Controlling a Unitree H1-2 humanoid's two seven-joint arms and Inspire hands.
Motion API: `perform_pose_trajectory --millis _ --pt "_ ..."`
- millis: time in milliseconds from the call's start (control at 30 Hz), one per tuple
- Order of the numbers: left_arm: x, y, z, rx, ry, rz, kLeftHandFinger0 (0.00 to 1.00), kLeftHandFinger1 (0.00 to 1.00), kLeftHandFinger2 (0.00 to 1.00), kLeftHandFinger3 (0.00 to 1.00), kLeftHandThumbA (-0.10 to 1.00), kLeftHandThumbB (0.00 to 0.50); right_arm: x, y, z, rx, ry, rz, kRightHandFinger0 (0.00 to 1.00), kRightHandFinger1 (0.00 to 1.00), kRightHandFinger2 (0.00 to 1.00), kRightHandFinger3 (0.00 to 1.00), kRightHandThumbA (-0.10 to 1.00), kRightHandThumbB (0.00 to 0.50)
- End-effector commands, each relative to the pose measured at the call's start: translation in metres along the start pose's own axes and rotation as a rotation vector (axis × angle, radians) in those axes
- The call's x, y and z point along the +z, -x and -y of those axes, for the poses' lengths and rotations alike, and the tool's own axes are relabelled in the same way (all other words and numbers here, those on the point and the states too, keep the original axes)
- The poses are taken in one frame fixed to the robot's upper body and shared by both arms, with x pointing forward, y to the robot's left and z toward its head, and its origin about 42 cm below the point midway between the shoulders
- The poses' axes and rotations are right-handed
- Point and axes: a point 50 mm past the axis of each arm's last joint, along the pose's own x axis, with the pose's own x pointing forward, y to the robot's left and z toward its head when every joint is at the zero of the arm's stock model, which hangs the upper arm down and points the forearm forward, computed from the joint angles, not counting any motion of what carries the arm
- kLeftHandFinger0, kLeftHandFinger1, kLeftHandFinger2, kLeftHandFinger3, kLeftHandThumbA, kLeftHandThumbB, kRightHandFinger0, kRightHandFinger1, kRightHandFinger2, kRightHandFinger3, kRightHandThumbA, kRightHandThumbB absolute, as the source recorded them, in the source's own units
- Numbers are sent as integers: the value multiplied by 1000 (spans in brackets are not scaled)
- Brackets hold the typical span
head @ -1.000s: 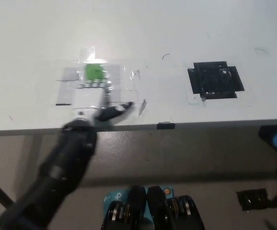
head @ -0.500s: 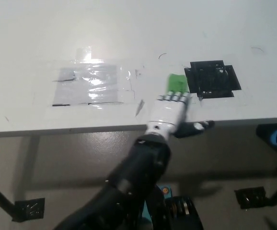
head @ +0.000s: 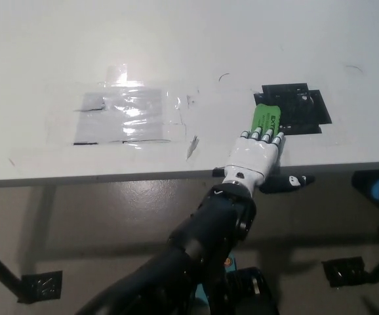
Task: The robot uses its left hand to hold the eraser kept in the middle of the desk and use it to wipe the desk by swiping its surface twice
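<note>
— Near the front edge of the desk (head: 58, 39), look, the white left hand (head: 258, 155) is pressing down on the green eraser (head: 265, 119). See it?

— Yes. Where is the eraser now?

— It lies flat on the desk top, and its far end touches the black taped square (head: 293, 108). The fingers (head: 266, 136) lie side by side over its near end, stretched out flat on it. The thumb sticks out to the side, past the desk edge.

— Is that a good hold?

— I think it is good for wiping. The hand has to push down flat, so the whole eraser rubs the top and not just one corner.

— What should it watch for?

— The hand is very close to the edge. I would say it should slide straight along the top, not pull toward itself, or the eraser could slip off.

— And the shiny patch?

— The clear tape patch (head: 127, 117) sits well off to the side. A long, even swipe toward it would cover a lot of desk.

— Where is the other hand?

— I can see only part of the black right hand, at the far right edge of the view.
</note>
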Motion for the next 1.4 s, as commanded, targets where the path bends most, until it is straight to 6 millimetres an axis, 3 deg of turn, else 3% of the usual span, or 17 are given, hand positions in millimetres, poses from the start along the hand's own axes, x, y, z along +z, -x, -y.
perform_pose_trajectory --millis 0,67,200,300,367,400,500,767,967,1000,1167,1367 --pt "-12 36 95 -429 50 -28 1000 1000 1000 1000 1000 500 18 -5 -2 -24 3 99 1000 1000 1000 1000 1000 15" --pt "-24 36 94 -416 42 -56 1000 1000 1000 1000 1000 500 19 -7 -1 -24 -5 98 1000 1000 1000 1000 1000 29" --pt "-71 44 98 -399 79 -170 1000 1000 1000 1000 1000 500 18 -6 0 -32 -15 84 1000 1000 1000 1000 1000 74" --pt "-104 52 102 -406 125 -248 1000 1000 1000 1000 1000 500 17 -6 2 -33 -6 92 1000 1000 1000 1000 1000 20" --pt "-114 55 104 -414 118 -267 1000 1000 1000 1000 1000 500 18 -6 3 -35 -8 99 1000 1000 1000 1000 1000 20" --pt "-133 66 113 -405 138 -314 1000 1000 1000 1000 1000 500 18 -7 4 -38 -12 98 1000 1000 1000 1000 1000 10" --pt "-166 87 125 -393 190 -391 1000 1000 1000 1000 1000 500 16 -6 6 -40 -17 93 1000 1000 1000 1000 1000 17" --pt "-211 122 141 -407 283 -543 1000 1000 1000 1000 1000 500 14 -5 10 -49 -31 78 1000 1000 1000 1000 1000 26" --pt "-238 156 154 -379 387 -635 1000 1000 1000 1000 1000 500 13 -4 13 -58 -34 77 1000 1000 1000 1000 1000 7" --pt "-247 171 163 -382 400 -672 1000 1000 1000 1000 1000 500 12 -4 14 -58 -26 85 1000 1000 1000 1000 1000 4" --pt "-265 201 175 -385 420 -715 1000 1000 1000 1000 1000 500 8 -2 13 -56 -25 75 1000 1000 1000 1000 1000 17" --pt "-276 217 173 -380 424 -722 1000 1000 1000 1000 1000 500 8 -2 19 -75 -45 64 1000 1000 1000 1000 1000 22"
